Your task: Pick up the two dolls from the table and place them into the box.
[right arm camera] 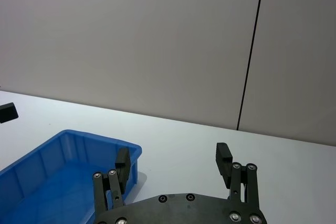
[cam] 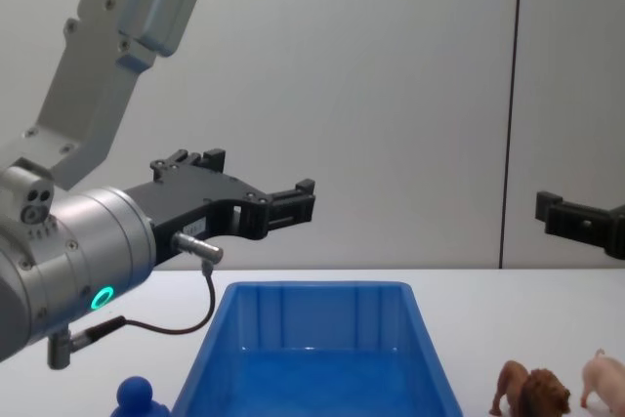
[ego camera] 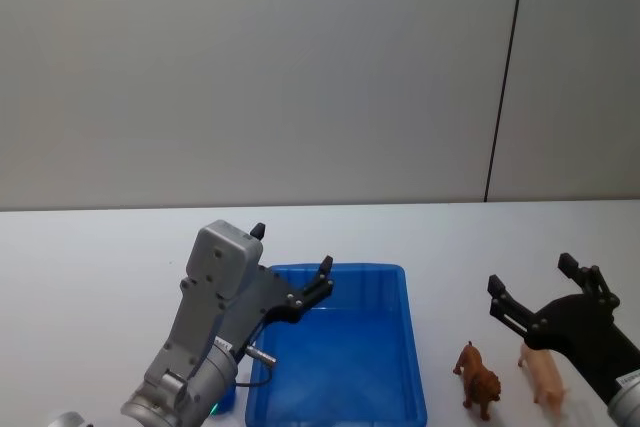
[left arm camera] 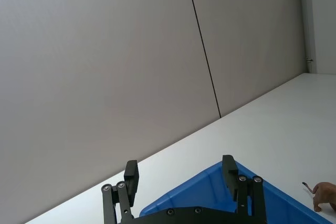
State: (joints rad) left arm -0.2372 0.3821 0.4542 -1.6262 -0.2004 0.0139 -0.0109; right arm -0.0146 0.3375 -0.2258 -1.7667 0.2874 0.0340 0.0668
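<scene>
Left end effector (ego camera: 292,249): fingers apart, empty, raised over the left side of the blue box (ego camera: 350,367). Right end effector (ego camera: 531,274): fingers apart, empty, above the brown lion (ego camera: 479,379) and pink pig (ego camera: 546,375), which stand on the tabletop (ego camera: 100,257) just right of the box.

box (ego camera: 345,270): glossy blue plastic, I see sheen inside
lion (ego camera: 479,379), right of box: smooth brown plastic
pig (ego camera: 546,375), right of box: smooth pink plastic
surface (ego camera: 100,257): matt white
</scene>
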